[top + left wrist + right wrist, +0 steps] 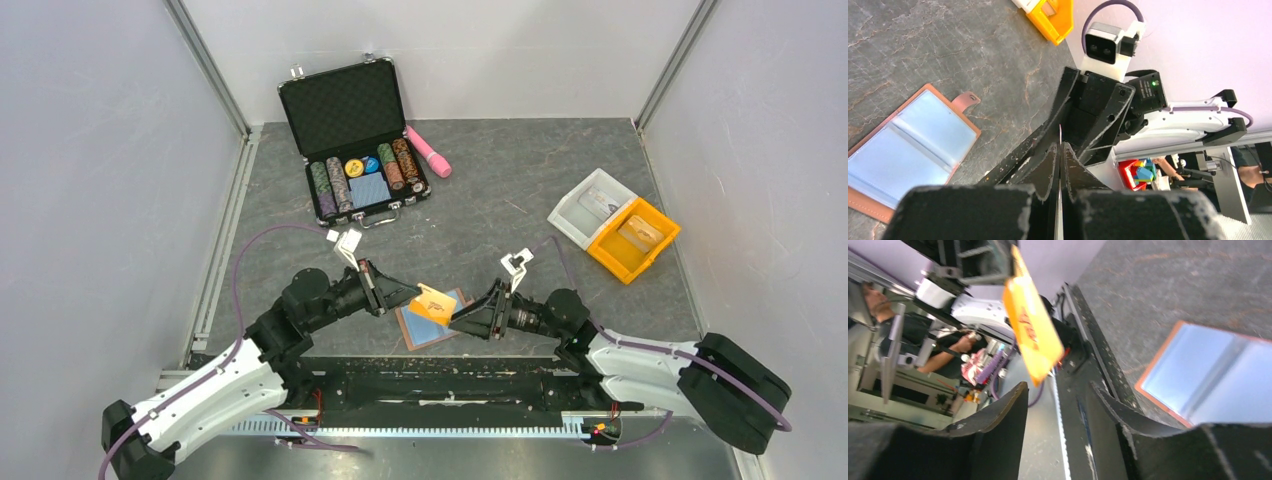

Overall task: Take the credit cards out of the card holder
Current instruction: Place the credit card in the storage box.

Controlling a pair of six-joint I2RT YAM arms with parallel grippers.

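The brown card holder (427, 331) lies open on the table between the two arms, its light blue pockets (908, 145) facing up and its small tab toward the right. Just above it hangs an orange-yellow credit card (432, 302), with my left gripper (410, 297) shut on its left edge. In the left wrist view the card (1060, 134) shows edge-on between the closed fingers. My right gripper (1058, 385) is open just right of the card, which (1033, 325) hangs free beyond its fingertips. The holder (1213, 375) lies below that gripper's fingertips. Any other cards are not visible.
An open black poker chip case (355, 140) stands at the back left, with a pink cylinder (428, 150) beside it. A white bin (596, 205) and a yellow bin (632, 238) sit at the right. Grey walls close in the table on three sides.
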